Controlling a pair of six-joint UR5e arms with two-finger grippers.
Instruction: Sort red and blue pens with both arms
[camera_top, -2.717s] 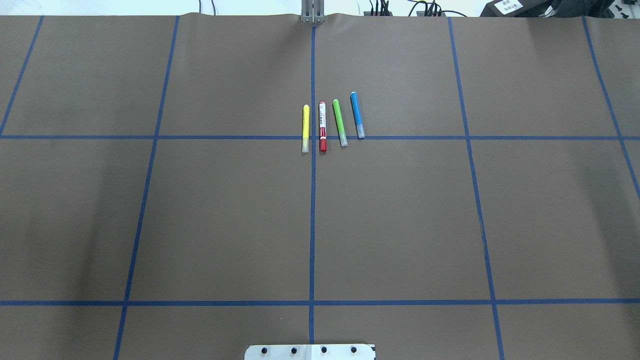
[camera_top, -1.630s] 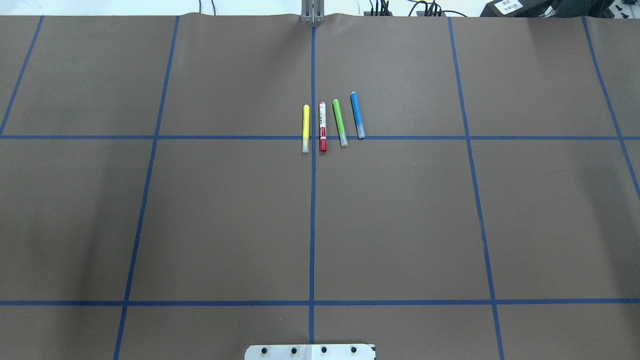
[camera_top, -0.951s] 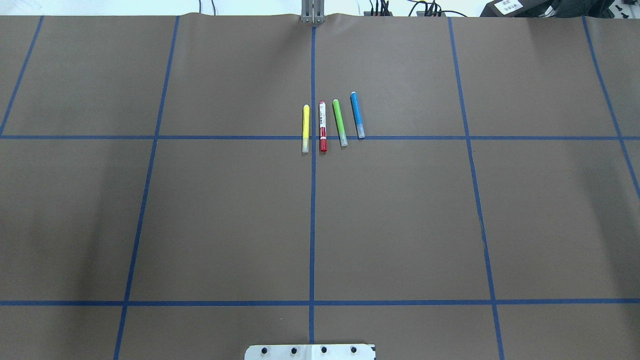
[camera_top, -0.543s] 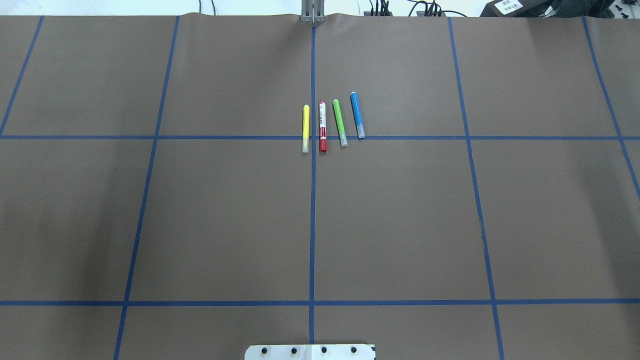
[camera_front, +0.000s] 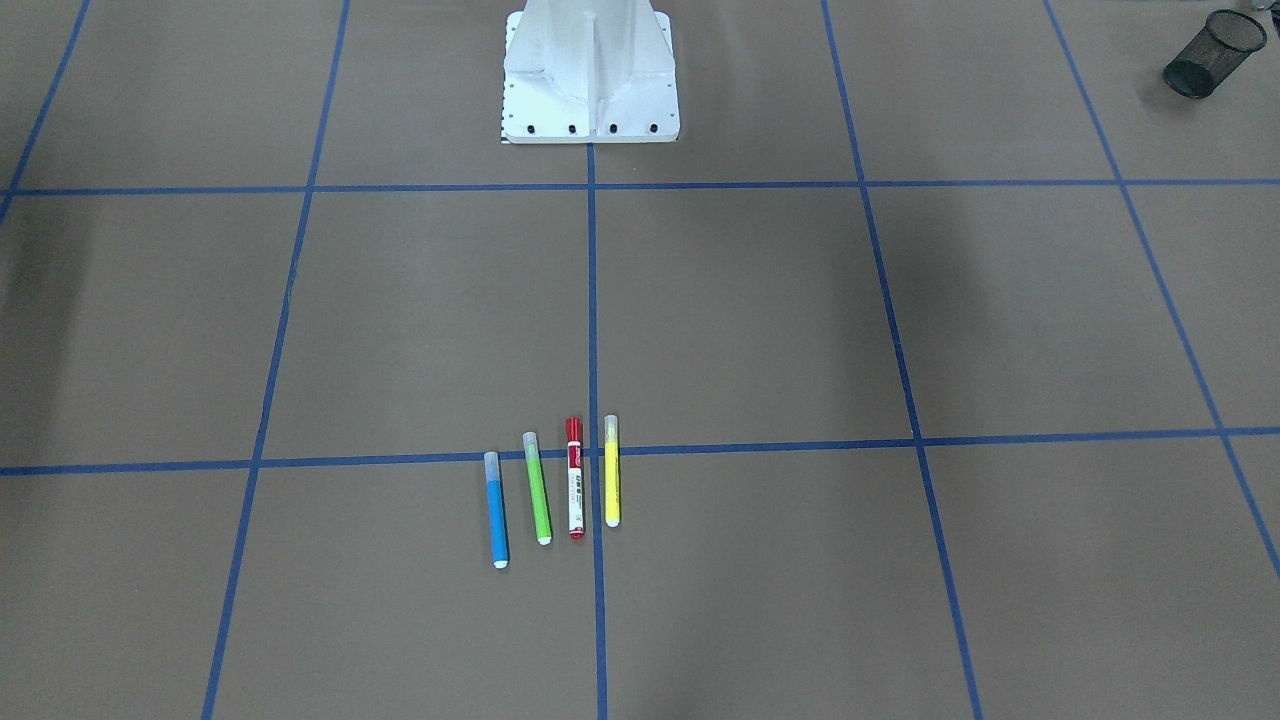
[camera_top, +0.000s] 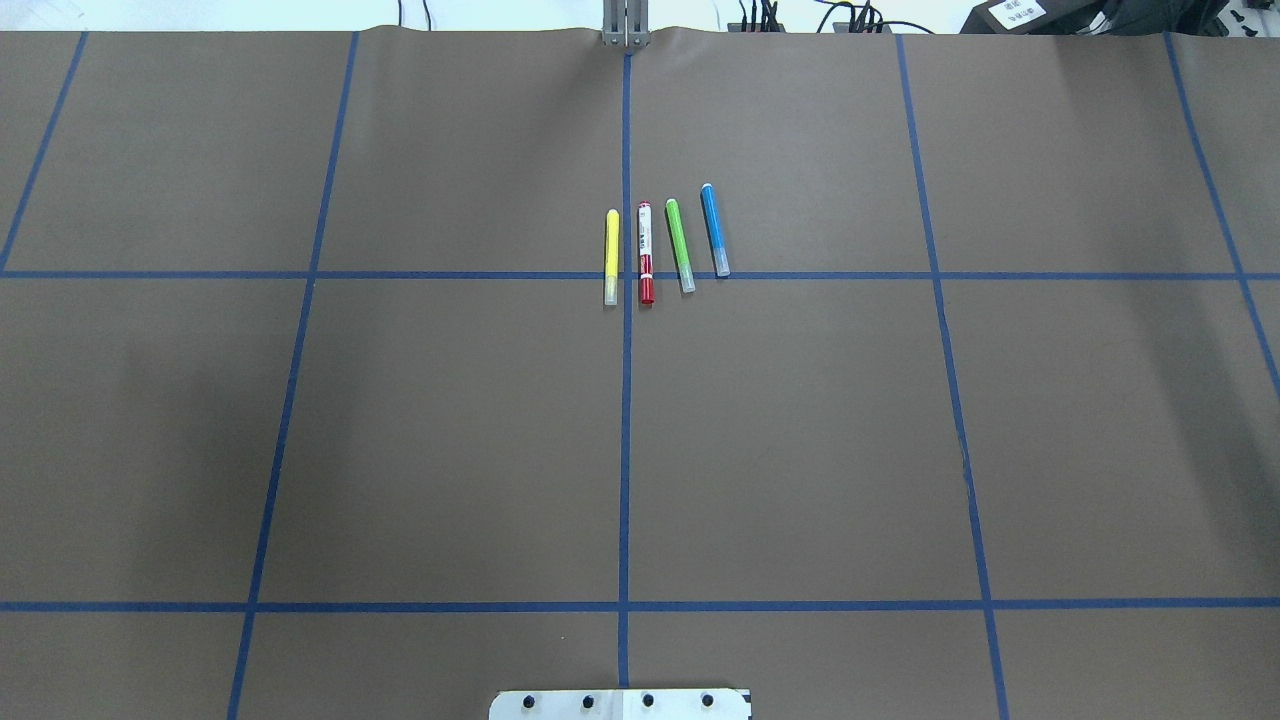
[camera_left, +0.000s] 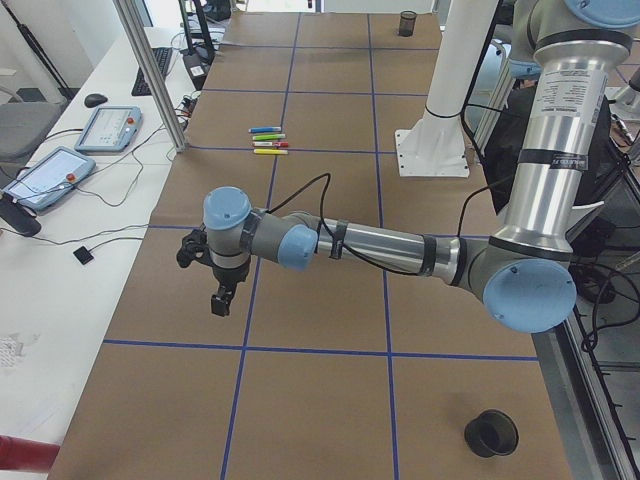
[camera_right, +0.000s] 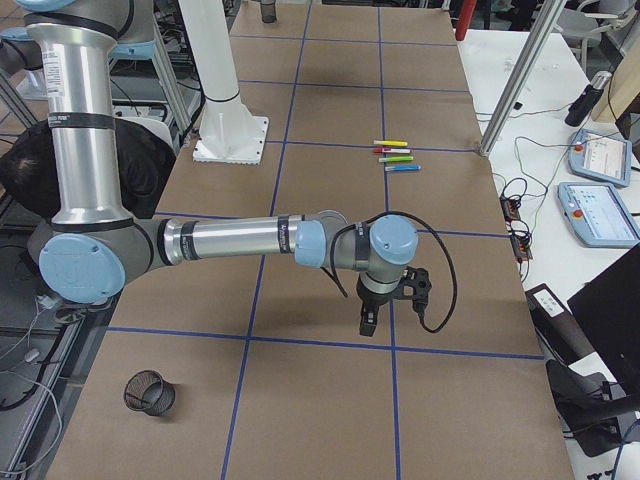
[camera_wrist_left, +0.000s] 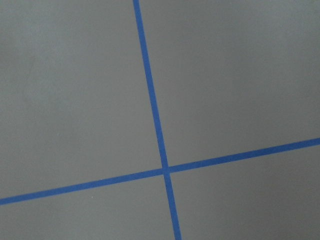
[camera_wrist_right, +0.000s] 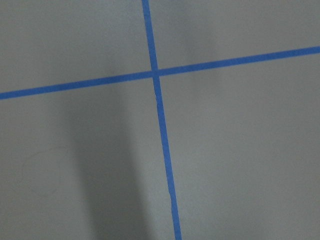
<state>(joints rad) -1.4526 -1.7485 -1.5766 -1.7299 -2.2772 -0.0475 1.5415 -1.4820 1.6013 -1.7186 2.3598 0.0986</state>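
Four pens lie side by side near the table's centre line. The red-capped white marker (camera_top: 645, 253) (camera_front: 574, 478) is second from the left in the overhead view, and the blue pen (camera_top: 714, 230) (camera_front: 496, 510) lies at the row's right end. My left gripper (camera_left: 222, 298) hangs over bare table far from the pens, as does my right gripper (camera_right: 368, 320). Both show only in the side views, and both are open. The wrist views show only brown table and blue tape.
A green pen (camera_top: 680, 246) lies between the marker and the blue pen, and a yellow pen (camera_top: 611, 257) lies left of the marker. A black mesh cup (camera_front: 1210, 53) stands by each table end (camera_right: 150, 392). A white post stands at the middle of the table's edge.
The pens lie where they were. Faint arm shadows on the table's left and right sides have shifted a little.
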